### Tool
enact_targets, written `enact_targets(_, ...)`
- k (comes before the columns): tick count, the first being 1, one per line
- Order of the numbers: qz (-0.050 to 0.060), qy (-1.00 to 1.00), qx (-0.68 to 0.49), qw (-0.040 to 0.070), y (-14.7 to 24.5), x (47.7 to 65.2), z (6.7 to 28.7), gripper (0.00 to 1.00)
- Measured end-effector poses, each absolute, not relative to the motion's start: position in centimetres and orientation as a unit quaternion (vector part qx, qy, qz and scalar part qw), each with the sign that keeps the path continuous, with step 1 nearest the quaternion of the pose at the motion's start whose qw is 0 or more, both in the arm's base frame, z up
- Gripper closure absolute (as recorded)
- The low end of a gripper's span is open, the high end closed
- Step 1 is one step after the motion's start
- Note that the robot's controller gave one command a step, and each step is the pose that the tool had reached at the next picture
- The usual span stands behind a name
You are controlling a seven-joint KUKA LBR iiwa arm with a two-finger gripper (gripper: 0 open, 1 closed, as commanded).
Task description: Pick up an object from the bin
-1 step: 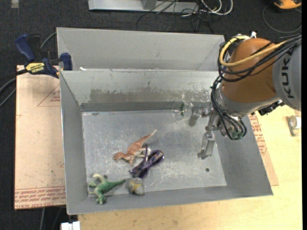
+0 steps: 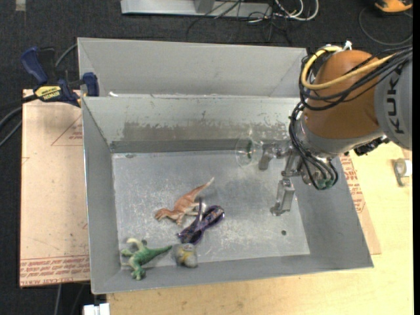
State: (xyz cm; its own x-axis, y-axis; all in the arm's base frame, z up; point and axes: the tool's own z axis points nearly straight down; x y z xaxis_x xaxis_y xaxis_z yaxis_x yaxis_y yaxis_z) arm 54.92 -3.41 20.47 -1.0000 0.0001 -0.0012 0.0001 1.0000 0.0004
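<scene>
My gripper (image 2: 273, 179) hangs over the right half of the bin floor, below the orange cover. Its two metal fingers stand apart, open, with nothing between them. The nearest loose thing is a small clear rounded piece (image 2: 245, 153) by the back wall, just left of the upper finger. A dark purple toy (image 2: 202, 222) lies on the floor to the gripper's lower left. An orange-brown toy dinosaur (image 2: 186, 204) lies beside it, touching it.
A green toy dinosaur (image 2: 142, 256) and a small yellow-grey lump (image 2: 185, 256) lie near the front left corner. The arm and its cables reach in over the right rim. The sloping right wall is close to the gripper.
</scene>
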Motion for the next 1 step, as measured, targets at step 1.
enact_targets(1, 0.002, 1.0, 0.007, -0.007, 2.31, 50.66, 14.33, 0.0)
